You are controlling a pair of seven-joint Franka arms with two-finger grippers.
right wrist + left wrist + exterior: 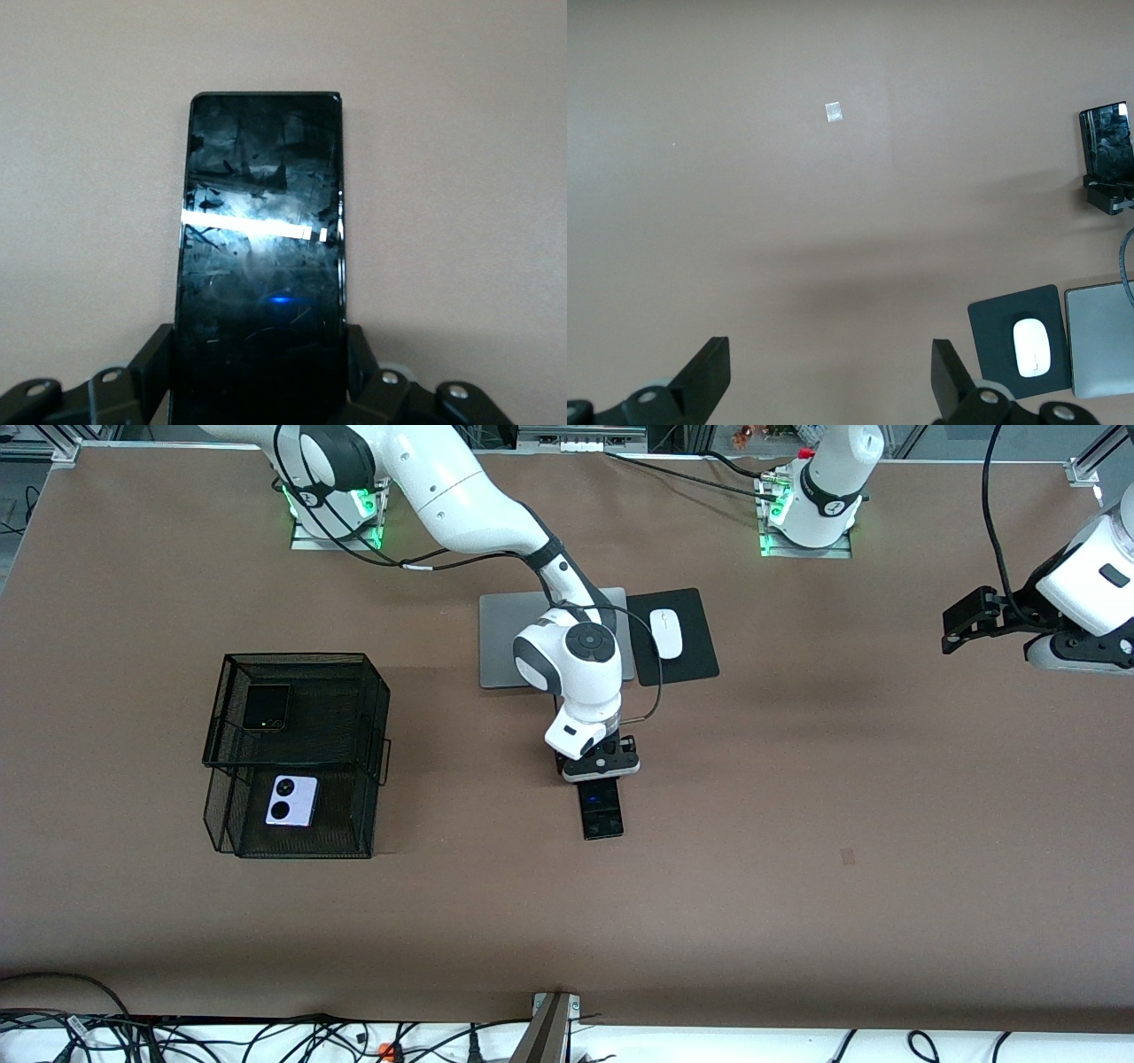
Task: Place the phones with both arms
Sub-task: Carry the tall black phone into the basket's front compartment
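Note:
The long black phone lies flat on the brown table near its middle. My right gripper is shut on the end of it that lies toward the laptop. In the right wrist view its fingers press both long edges of the phone. The small black phone rests on the top tier of a black mesh rack, and the lilac phone lies on the lower tier. At its own end of the table my left gripper hangs open and empty over bare table, with the long phone far off.
A grey laptop lies closed toward the robots' bases from the long phone, partly under the right arm. Beside it a white mouse sits on a black pad. A small tape square marks the table nearer the camera.

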